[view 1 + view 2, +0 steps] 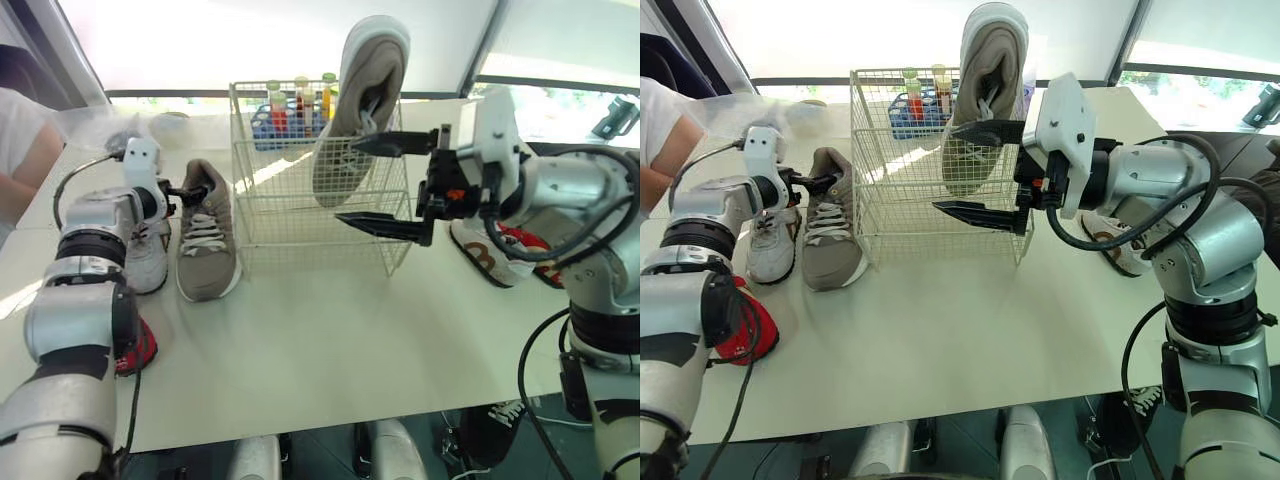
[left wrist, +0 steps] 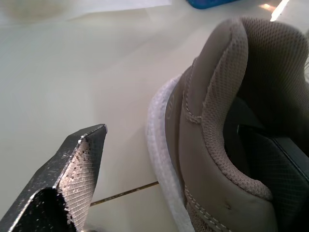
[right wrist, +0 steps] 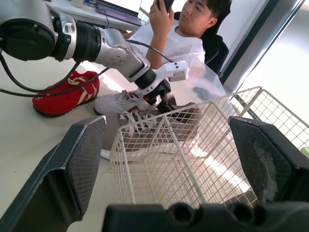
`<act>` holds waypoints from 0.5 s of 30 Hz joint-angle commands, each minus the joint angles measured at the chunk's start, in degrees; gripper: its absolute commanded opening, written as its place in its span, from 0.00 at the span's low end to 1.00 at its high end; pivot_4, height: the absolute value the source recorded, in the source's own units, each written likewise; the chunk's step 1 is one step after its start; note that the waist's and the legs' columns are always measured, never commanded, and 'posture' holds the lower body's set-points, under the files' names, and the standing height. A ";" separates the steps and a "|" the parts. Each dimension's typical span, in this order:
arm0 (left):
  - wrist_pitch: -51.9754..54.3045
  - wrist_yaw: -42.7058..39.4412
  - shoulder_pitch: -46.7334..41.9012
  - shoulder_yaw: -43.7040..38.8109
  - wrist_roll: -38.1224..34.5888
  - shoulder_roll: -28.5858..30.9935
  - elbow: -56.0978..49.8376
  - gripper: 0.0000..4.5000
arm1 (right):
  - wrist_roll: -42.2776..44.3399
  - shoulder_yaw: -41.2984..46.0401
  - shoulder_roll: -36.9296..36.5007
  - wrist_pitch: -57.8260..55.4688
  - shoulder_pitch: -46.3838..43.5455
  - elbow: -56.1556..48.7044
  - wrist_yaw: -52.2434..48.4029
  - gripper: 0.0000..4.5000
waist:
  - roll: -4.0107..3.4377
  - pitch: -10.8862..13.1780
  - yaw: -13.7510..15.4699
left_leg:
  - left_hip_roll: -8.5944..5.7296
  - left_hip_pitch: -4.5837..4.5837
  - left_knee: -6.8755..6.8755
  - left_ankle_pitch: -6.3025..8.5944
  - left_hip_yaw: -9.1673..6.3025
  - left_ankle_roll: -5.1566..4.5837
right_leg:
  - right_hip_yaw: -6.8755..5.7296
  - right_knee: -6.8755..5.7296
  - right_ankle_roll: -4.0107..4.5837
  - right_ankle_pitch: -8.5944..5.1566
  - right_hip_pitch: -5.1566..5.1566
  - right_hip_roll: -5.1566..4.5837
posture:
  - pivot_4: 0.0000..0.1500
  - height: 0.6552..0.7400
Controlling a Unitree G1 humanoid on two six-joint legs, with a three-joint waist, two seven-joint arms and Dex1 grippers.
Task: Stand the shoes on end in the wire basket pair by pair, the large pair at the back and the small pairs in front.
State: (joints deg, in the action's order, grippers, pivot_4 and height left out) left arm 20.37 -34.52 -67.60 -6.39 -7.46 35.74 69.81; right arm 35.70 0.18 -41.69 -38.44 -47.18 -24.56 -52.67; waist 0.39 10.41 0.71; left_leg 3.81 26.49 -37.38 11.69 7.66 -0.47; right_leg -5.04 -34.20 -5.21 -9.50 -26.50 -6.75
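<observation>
- Strong daylight comes from the windows [image 1: 250,40] behind the table [image 1: 330,350]; the panes are blown out to plain white.
- The pale table throws the light back, with a bright sun streak [image 1: 265,170] running through the basket [image 1: 300,215].
- The upright shoe [image 1: 365,90] is backlit, its near side in shade.
- Shadows are soft and fall toward the camera; a thin one edges the flat shoe [image 1: 207,240].
- In the left wrist view, the left fingers [image 2: 77,179] catch speckled glints, and a small glare spot [image 2: 277,6] burns on the table.
- In the right wrist view, the right fingers [image 3: 82,159] stand dark against washed-out daylight.
</observation>
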 commanded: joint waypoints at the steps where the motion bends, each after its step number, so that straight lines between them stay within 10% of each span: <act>1: -1.28 1.06 -1.77 -0.83 0.78 -0.55 1.13 0.60 | -0.75 0.79 -0.43 1.36 -0.32 -1.25 0.51 1.00 | 0.00 0.00 0.00 | 0.00 0.00 0.00 0.00 -0.01 0.00 | 0.00 0.00 0.00 0.00 0.01 0.00 | 1.00 1.00; 6: -2.17 4.09 -3.55 -2.14 0.54 -1.15 1.71 0.04 | -1.89 0.53 0.07 1.94 -0.69 -0.79 0.84 1.00 | 0.00 0.00 -0.04 | 0.00 -0.02 0.00 0.00 -0.01 0.00 | 0.00 -0.05 -0.01 0.00 0.01 0.00 | 1.00 1.00; 15: -8.22 11.41 -11.40 -10.44 -4.94 -0.09 -6.70 0.01 | -2.84 0.56 0.17 2.69 -0.79 -0.20 1.07 1.00 | 0.67 0.39 -0.03 | 0.00 0.06 -0.03 0.00 -0.03 -0.01 | -0.01 -0.03 -0.02 0.01 -0.01 0.00 | 1.00 1.00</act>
State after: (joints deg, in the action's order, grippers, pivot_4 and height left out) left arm 14.36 -24.01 -74.21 -13.90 -9.45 33.82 69.32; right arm 32.84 -0.10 -41.54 -36.85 -47.18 -24.40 -51.95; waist 1.07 10.80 0.67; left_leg 3.81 26.56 -37.41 11.69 7.64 -0.47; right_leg -5.05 -34.23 -5.23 -9.49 -26.51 -6.75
